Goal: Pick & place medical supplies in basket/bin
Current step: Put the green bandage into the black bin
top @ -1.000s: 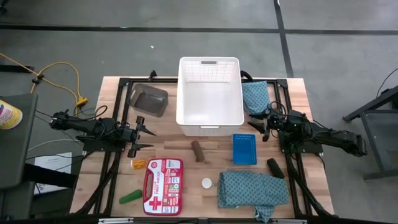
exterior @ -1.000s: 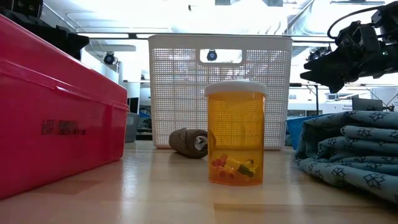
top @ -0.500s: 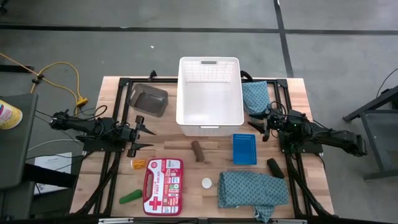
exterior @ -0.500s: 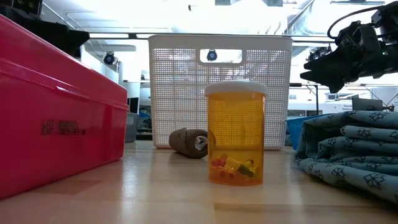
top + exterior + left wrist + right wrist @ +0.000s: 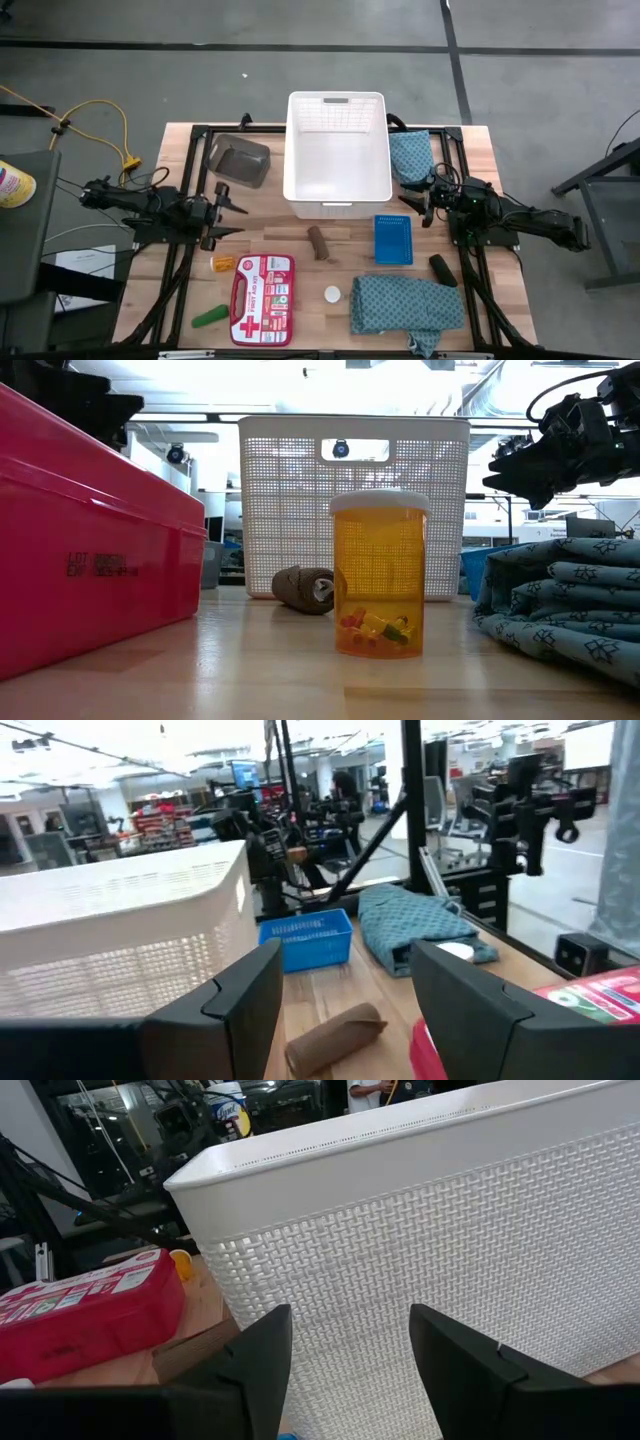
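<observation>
The white basket stands at the table's far middle, with the grey bin to its left. A brown roll, a black roll, a green piece and a small orange bottle lie on the table. A white-capped orange bottle stands upright. One teal cloth lies near right, another lies right of the basket. My left gripper is open and empty left of the brown roll. My right gripper is open and empty beside the basket's right near corner.
A red first-aid case lies at the near left. A flat blue tray lies between the brown roll and my right arm. Bare wood shows between the basket and the case. A yellow cable lies on the floor at the left.
My left gripper has risen a little, still open. My right gripper and the objects have stayed where they were.
</observation>
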Robot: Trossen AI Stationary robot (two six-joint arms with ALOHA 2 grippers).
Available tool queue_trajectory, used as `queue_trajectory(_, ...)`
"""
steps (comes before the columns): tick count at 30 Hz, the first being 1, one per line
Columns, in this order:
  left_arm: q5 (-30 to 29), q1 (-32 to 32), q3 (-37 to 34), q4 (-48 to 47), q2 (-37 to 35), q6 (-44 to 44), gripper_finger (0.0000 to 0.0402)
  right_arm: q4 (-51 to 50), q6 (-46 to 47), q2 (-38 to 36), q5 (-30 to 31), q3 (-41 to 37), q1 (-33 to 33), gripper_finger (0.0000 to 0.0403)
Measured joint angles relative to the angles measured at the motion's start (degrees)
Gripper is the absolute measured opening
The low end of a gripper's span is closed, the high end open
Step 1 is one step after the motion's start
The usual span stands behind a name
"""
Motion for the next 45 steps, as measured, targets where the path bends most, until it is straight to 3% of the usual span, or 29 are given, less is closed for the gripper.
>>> queue_trajectory(8, -0.6, 0.0, 6.3, -0.5, 5.9, 0.2, 0.0211, 0.0, 0.0, 0.0, 0.0, 0.0, 0.0, 0.0192)
queue_trajectory(18, -0.1, -3.4, 19.7, -4.6, 22.7, -0.7, 0.0211, 0.0, 0.0, 0.0, 0.0, 0.0, 0.0, 0.0192)
queue_trajectory(28, -11.5, -12.3, 34.6, -17.8, 35.4, -7.4, 0.0212, 0.0, 0.0, 0.0, 0.0, 0.0, 0.0, 0.0192)
queue_trajectory(35, -15.3, -16.1, 36.5, -21.9, 38.3, -16.6, 0.0212, 0.0, 0.0, 0.0, 0.0, 0.0, 0.0, 0.0192)
queue_trajectory(45, -15.6, -17.3, 36.5, -26.4, 38.1, -28.7, 0.0212, 0.0, 0.0, 0.0, 0.0, 0.0, 0.0, 0.0192)
